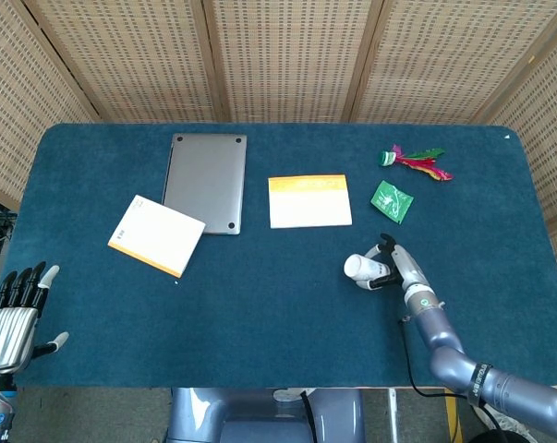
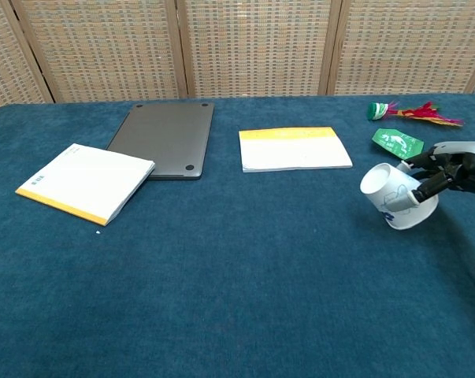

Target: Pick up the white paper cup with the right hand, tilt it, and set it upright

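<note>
A table covered in dark blue cloth [image 1: 278, 323] fills the room in front of woven cane screens [image 1: 287, 55], and on it, toward the back left, a closed grey laptop [image 1: 205, 181] lies flat. Just beside its near left corner sits a white notepad with an orange edge [image 1: 157, 235], turned at an angle, while a second white pad with an orange top band [image 1: 309, 200] lies near the middle. At the right front, the robot's right hand [image 1: 395, 265] has its fingers clamped around the white paper cup [image 2: 396, 198], which is tipped with its closed base facing left (whether the cup touches the cloth cannot be told from either view). The left hand [image 1: 13, 309] hangs at the table's near left corner, holding nothing, its fingers extended side by side and the thumb spread apart. Behind the cup, well apart from it, lies a small green packet [image 1: 391, 200], and farther back a green-headed shuttlecock with red and yellow feathers [image 1: 414, 161].
</note>
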{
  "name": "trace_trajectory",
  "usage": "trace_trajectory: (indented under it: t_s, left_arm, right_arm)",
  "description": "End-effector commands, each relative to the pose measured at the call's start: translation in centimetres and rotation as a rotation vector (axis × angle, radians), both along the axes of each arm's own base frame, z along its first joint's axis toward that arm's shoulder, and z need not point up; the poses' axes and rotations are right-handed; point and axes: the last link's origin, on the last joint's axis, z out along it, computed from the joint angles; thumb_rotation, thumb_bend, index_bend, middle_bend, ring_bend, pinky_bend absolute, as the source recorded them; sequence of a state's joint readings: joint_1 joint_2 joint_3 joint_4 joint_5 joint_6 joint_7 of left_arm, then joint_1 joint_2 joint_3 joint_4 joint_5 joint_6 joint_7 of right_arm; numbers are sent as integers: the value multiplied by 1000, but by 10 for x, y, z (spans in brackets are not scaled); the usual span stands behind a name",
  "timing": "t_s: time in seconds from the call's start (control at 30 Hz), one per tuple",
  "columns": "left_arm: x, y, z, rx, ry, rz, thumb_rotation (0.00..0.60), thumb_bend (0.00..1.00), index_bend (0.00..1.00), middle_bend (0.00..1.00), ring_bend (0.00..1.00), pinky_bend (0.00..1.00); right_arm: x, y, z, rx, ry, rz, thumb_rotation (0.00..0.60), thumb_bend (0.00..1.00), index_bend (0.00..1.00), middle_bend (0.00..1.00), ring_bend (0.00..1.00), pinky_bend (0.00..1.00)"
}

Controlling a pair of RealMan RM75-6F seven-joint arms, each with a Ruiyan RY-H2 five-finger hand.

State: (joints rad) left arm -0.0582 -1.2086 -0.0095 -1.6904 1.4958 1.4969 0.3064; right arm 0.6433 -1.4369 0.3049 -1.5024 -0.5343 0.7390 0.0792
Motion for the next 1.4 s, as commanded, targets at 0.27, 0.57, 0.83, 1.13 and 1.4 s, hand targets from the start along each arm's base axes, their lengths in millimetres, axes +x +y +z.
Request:
trace_trajectory:
  t_s: [0.27,0.57,0.83,1.13,1.4]
  left_arm:
    - [0,-1,0,-2,0,-1,600,109,0,0,0,0]
    - [0,0,-1,-4,2,0,600,109,0,0,0,0]
    - [1,-1,1,-1,0,-2,600,109,0,0,0,0]
    - [0,-1,3,9,-9,-1,600,110,0,0,0,0]
    - [-3,1,3,14,-15,4,600,110,0,0,0,0]
  right_arm:
    - [-13,4,-1,-3,29,-16,600,243,463,0,0,0]
    - [-24,6,6,-27,43,-24,600,248,448,0,0,0]
    - [-35,12,20,-51,113,-11,600,250,386,0,0,0]
    - [-37,32,50,-101,194,73,600,248,289,0,0,0]
    - [-44,65,85,-263,486,317,600,196,123,0,0,0]
